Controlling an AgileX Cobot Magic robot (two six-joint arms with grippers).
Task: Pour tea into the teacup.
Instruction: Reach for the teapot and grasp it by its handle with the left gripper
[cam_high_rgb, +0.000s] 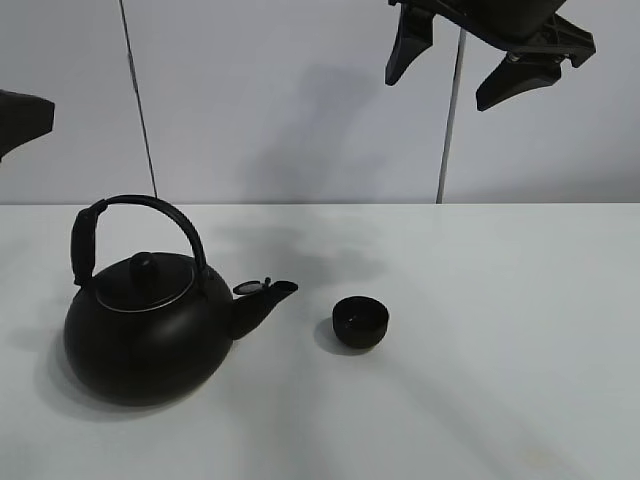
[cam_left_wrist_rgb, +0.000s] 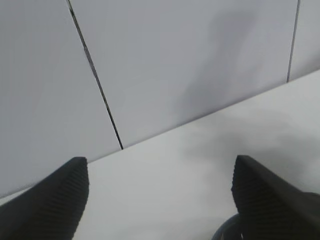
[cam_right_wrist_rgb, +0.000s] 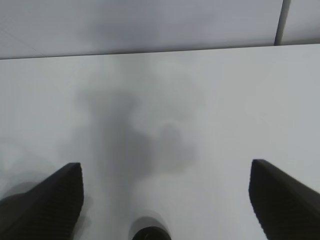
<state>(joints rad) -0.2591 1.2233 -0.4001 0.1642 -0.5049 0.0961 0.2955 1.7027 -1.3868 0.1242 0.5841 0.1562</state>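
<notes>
The large black kettle (cam_high_rgb: 150, 330), with an arched handle and its spout pointing right, stands on the white table at the left. The small black teacup (cam_high_rgb: 360, 322) stands upright just right of the spout, apart from it. My right gripper (cam_high_rgb: 442, 88) hangs open and empty high above the table, up and right of the cup. In the right wrist view the gripper (cam_right_wrist_rgb: 165, 200) is open and the cup's rim (cam_right_wrist_rgb: 150, 234) peeks in at the edge. My left gripper (cam_left_wrist_rgb: 160, 200) is open and empty. Only a black part of it (cam_high_rgb: 20, 115) shows at the left edge, above the kettle.
The white table (cam_high_rgb: 500, 400) runs back to a pale wall (cam_high_rgb: 300, 100) with thin dark seams. A dark curved edge (cam_left_wrist_rgb: 227, 232) shows beside one left finger; I cannot tell what it is.
</notes>
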